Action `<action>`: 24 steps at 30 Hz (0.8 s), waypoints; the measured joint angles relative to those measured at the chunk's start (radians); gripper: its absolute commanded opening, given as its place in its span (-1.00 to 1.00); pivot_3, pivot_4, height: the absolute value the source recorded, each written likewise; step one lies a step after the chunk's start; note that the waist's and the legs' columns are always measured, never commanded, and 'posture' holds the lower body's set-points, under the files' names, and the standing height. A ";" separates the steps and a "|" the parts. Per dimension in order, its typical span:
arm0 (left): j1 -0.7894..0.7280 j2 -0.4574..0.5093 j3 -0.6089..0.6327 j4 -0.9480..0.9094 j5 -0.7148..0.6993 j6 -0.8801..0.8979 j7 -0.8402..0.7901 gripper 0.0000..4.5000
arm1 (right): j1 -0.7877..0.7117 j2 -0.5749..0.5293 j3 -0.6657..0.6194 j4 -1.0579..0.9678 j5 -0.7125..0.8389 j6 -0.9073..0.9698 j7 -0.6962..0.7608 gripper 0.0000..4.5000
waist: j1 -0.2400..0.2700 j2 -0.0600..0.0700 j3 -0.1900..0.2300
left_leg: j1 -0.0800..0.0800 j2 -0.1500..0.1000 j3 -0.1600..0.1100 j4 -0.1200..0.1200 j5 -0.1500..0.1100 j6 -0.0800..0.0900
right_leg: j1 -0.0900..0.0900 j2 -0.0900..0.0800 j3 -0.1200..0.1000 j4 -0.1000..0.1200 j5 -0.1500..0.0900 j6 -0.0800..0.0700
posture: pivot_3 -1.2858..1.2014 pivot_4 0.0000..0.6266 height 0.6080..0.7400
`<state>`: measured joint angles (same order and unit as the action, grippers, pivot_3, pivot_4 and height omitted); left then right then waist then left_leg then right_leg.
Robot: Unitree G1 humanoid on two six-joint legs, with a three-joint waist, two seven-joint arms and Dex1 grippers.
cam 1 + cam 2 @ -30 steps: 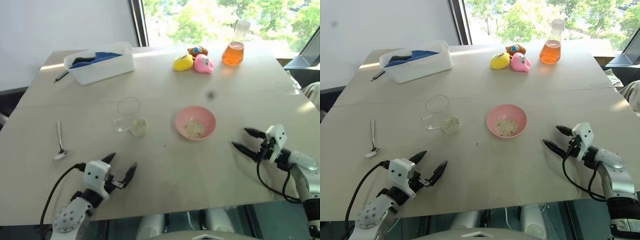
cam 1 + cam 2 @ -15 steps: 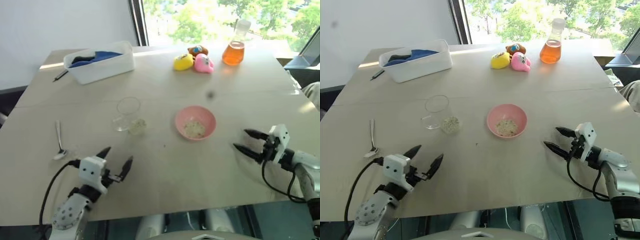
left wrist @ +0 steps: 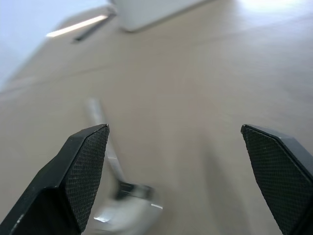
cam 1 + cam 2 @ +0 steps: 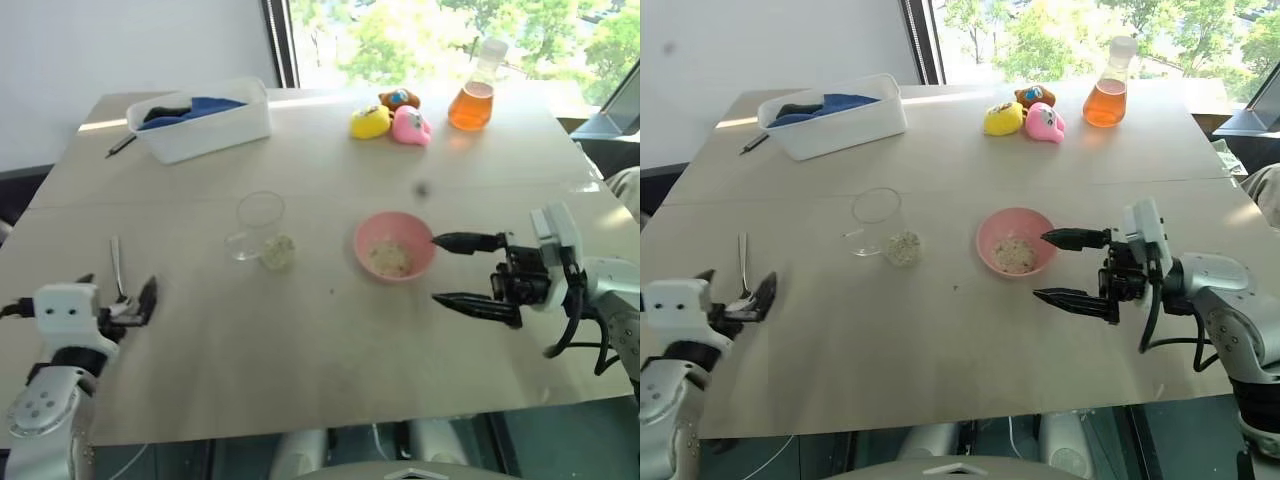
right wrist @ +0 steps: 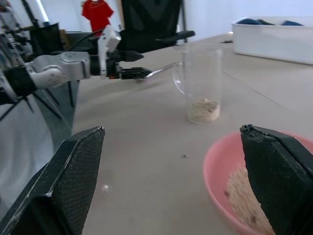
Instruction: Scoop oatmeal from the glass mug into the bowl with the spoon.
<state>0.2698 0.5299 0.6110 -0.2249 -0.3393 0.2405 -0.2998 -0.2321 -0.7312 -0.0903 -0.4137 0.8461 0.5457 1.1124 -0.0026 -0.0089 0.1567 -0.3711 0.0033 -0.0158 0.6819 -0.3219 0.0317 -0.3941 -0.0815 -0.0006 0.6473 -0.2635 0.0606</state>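
The spoon (image 4: 742, 268) lay flat on the table (image 4: 940, 370) at the robot's left, handle pointing away toward the tub (image 4: 830, 112), bowl end nearest the robot. The left gripper (image 4: 736, 302) sat just short of that bowl end with its fingers spread wide and holding nothing, lined up on the spoon, presumably so the jaws could close across it. The mug (image 4: 878, 222) stood upright near the table's middle, with a little oatmeal (image 4: 902, 247) at its base; whether those flakes sat inside the glass or beside it was hard to tell. The bowl (image 4: 1015, 242) stood to its right, apart from it, already holding some flakes. The right gripper (image 4: 1058, 267) pointed level toward the bowl, jaws wide and empty, one finger over the rim and the other below and in front, probably to steady the bowl. A flask (image 4: 1107, 88) and toys (image 4: 1024, 118) stood well back, out of the way.
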 measured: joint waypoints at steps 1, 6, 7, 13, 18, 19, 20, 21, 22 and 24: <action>-0.011 0.014 0.013 0.000 -0.006 0.049 0.014 1.00 | -0.007 0.004 0.006 -0.006 0.005 0.008 -0.006 0.99 | 0.000 0.000 0.000 | -0.002 0.000 -0.001 0.000 0.001 -0.001 | -0.002 0.000 -0.001 -0.001 0.000 0.000 | 0.03 -0.52 1.00; -0.074 0.103 0.057 0.007 -0.071 0.327 0.038 1.00 | -0.073 0.001 0.017 -0.051 0.032 0.044 -0.013 0.99 | 0.000 0.000 0.000 | -0.012 -0.002 -0.007 0.002 0.003 -0.005 | -0.008 -0.001 -0.006 -0.002 0.000 0.000 | 0.03 -0.52 1.00; -0.097 0.119 0.054 0.028 -0.088 0.376 0.027 1.00 | -0.085 0.002 0.018 -0.054 0.035 0.047 -0.013 0.99 | 0.001 0.000 0.000 | -0.012 -0.002 -0.008 0.002 0.003 -0.005 | -0.008 -0.001 -0.007 -0.002 0.000 0.000 | 0.03 -0.52 1.00; -0.186 0.166 0.035 0.146 -0.114 0.487 -0.016 1.00 | -0.089 0.004 0.023 -0.060 0.039 0.062 -0.013 0.99 | 0.000 0.000 0.000 | -0.012 -0.002 -0.008 0.002 0.003 -0.006 | -0.008 -0.001 -0.007 -0.001 0.000 0.000 | 0.03 -0.52 1.00; -0.300 0.241 -0.002 0.288 -0.093 0.521 -0.041 1.00 | -0.089 0.010 0.025 -0.060 0.043 0.062 -0.021 0.99 | -0.001 0.000 0.000 | -0.012 -0.002 -0.009 0.002 0.004 -0.007 | -0.008 0.000 -0.008 0.000 0.000 0.000 | 0.03 -0.52 1.00; -0.314 0.263 -0.019 0.308 -0.088 0.531 -0.050 1.00 | -0.089 0.011 0.025 -0.060 0.044 0.063 -0.025 0.99 | -0.002 0.000 0.000 | -0.012 -0.002 -0.009 0.002 0.004 -0.007 | -0.008 0.000 -0.008 -0.001 0.000 0.000 | 0.03 -0.52 1.00; -0.323 0.274 -0.027 0.317 -0.084 0.538 -0.058 1.00 | -0.089 0.011 0.025 -0.060 0.044 0.063 -0.026 0.99 | -0.004 0.000 0.000 | -0.012 -0.003 -0.009 0.002 0.004 -0.007 | -0.008 0.000 -0.008 -0.001 0.000 0.000 | 0.03 -0.52 1.00; -0.334 0.289 -0.038 0.327 -0.078 0.548 -0.073 1.00 | -0.088 0.012 0.025 -0.059 0.044 0.063 -0.029 0.99 | -0.005 0.000 0.000 | -0.012 -0.003 -0.009 0.002 0.004 -0.007 | -0.008 -0.001 -0.008 -0.001 0.000 0.000 | 0.03 -0.52 1.00; -0.337 0.297 -0.043 0.330 -0.076 0.554 -0.082 1.00 | -0.088 0.012 0.025 -0.060 0.044 0.062 -0.030 0.99 | -0.006 0.000 0.000 | -0.012 -0.003 -0.009 0.002 0.004 -0.007 | -0.008 -0.001 -0.008 -0.001 0.000 0.000 | 0.03 -0.52 1.00; -0.347 0.316 -0.061 0.338 -0.075 0.569 -0.101 1.00 | -0.085 0.015 0.025 -0.060 0.044 0.062 -0.034 0.99 | -0.007 0.000 0.000 | -0.012 -0.003 -0.009 0.002 0.004 -0.007 | -0.008 -0.001 -0.008 0.000 0.000 0.000 | 0.03 -0.52 1.00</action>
<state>-0.0773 0.8458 0.5499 0.1135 -0.4142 0.8098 -0.4009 -0.3176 -0.7161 -0.0657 -0.4732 0.8902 0.6076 1.0788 -0.0098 -0.0089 0.1567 -0.3833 0.0006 -0.0248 0.6838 -0.3178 0.0246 -0.4025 -0.0824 -0.0083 0.6469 -0.2633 0.0607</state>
